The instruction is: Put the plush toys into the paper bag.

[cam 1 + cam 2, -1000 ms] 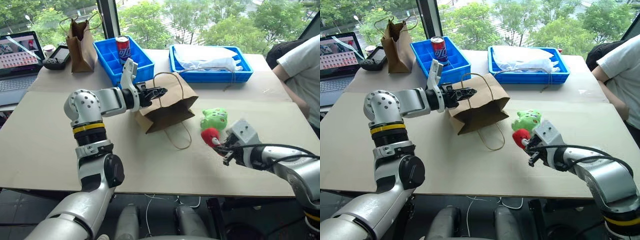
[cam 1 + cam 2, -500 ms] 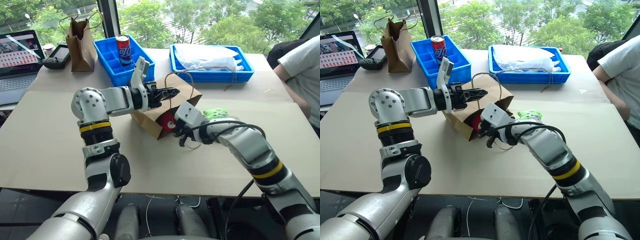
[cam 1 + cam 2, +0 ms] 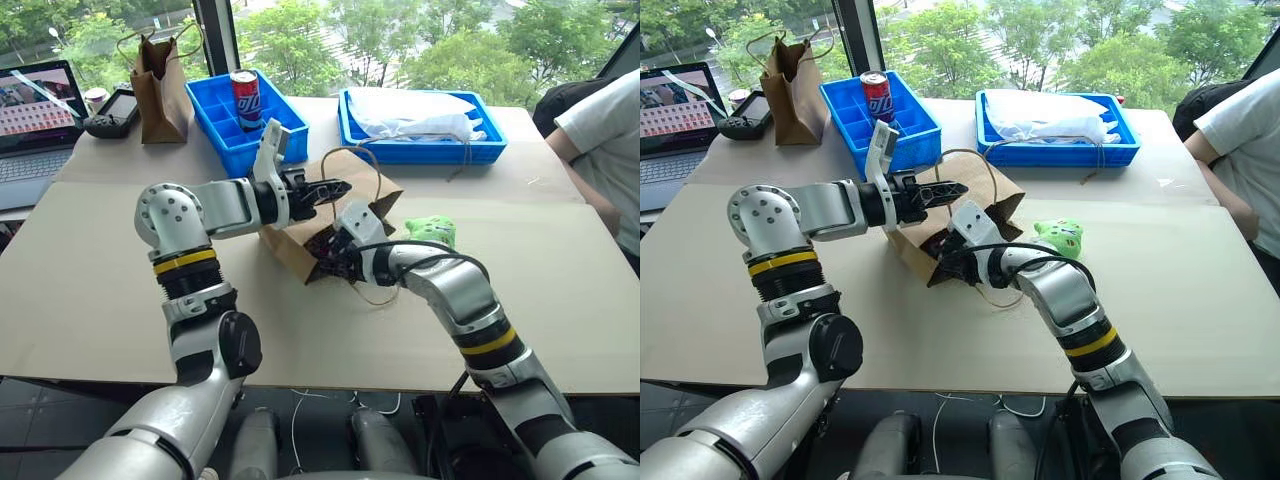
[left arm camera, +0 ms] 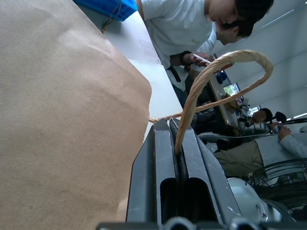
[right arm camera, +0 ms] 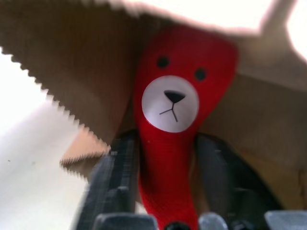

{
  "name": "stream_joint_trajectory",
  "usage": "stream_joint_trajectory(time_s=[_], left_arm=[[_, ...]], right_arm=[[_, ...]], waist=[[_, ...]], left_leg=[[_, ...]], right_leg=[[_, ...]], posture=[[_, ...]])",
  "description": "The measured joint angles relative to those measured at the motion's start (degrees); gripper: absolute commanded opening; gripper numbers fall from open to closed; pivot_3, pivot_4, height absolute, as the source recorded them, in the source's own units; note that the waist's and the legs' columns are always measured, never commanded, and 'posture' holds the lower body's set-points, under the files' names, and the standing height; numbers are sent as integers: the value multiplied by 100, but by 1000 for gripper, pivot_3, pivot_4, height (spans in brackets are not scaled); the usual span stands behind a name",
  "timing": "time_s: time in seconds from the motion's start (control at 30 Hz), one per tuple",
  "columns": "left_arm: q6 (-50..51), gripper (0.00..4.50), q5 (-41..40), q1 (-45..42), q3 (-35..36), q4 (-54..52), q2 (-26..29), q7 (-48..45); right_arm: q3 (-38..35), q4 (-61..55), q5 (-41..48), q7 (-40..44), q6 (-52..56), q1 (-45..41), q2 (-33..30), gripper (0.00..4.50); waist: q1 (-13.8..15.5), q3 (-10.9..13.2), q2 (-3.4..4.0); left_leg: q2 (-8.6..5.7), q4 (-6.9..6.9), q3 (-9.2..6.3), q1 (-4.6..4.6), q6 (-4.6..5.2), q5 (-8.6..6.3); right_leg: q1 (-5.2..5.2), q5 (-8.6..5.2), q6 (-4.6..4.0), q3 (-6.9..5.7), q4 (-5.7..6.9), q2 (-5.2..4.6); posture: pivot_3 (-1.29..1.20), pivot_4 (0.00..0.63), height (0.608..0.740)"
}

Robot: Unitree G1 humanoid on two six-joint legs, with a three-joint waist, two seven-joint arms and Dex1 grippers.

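Left hand (image 4: 175, 158) pinches the paper bag's handle (image 4: 225, 67); right hand (image 5: 165, 158), fingers parted, flanks the red toy (image 5: 175, 100) inside.

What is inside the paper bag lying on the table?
The red chili toy, between the right hand's fingers, sits in the paper bag mouth. The bag's deeper interior is covered.

Beige table (image 3: 90, 290) by a big window (image 3: 400, 40), daylight, green trees outside
Dark window post (image 3: 215, 35) behind the far edge; laptop (image 3: 35, 115) open at far left; two blue trays (image 3: 420, 150) along the back; dark floor (image 3: 60, 410) under the table
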Motion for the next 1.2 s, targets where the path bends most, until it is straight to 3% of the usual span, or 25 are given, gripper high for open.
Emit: stream_joint_trajectory(time_s=[0.1,0.4,0.47,0.6,0.8,0.97,1.13,1.2], left_arm=[[-97,0,0,-1,-76,39,96,-90],[-379,0,5,-10,-292,332,200,-213],[-462,0,2,-10,-319,340,208,-221],[-482,0,-5,-7,-373,339,186,-237],[-489,0,-9,8,-417,328,136,-239],[-497,0,-9,14,-388,282,160,-210],[-514,0,-9,29,-361,204,177,-196],[-532,0,-9,32,-362,203,175,-195]], right_arm=[[-220,-305,15,-71,135,155,-139,4438],[-1386,-1990,595,-171,1332,1055,-712,4438],[-2061,-2170,583,-297,1580,1366,-1197,4438],[-2575,-1626,212,-818,1447,1331,-1335,4438],[-2334,-53,-267,-1168,493,1075,-1138,4438],[-2220,1010,-323,-1117,-419,946,-835,3051],[-2382,961,-37,-875,-550,1009,-746,1263],[-2521,786,187,-759,-449,1078,-678,756]], waist=[[-3,0,0],[31,0,0],[51,0,0],[8,0,0],[-37,1,0],[-27,1,0],[-26,1,1],[-29,1,1]], left_leg=[[0,0,0,0,0,0],[-3,-5,-1,-1,0,0],[-4,-5,0,0,0,0],[-5,-5,-1,5,0,0],[-11,-11,-2,6,1,1],[-19,-11,-4,6,0,1],[-32,-11,-28,6,-2,3],[-33,-11,-33,6,-2,3]], right_leg=[[0,0,0,0,0,0],[2,-1,0,-1,-5,-2],[3,-1,1,-1,-9,-3],[1,-1,0,3,-5,0],[0,-1,0,10,-6,0],[4,0,1,13,-8,-6],[5,0,2,13,-5,-7],[4,0,2,11,-4,-6]], posture=[[0,150,715],[0,150,715],[0,150,715],[0,150,715],[0,150,715],[0,150,715],[0,150,715],[0,150,715]])
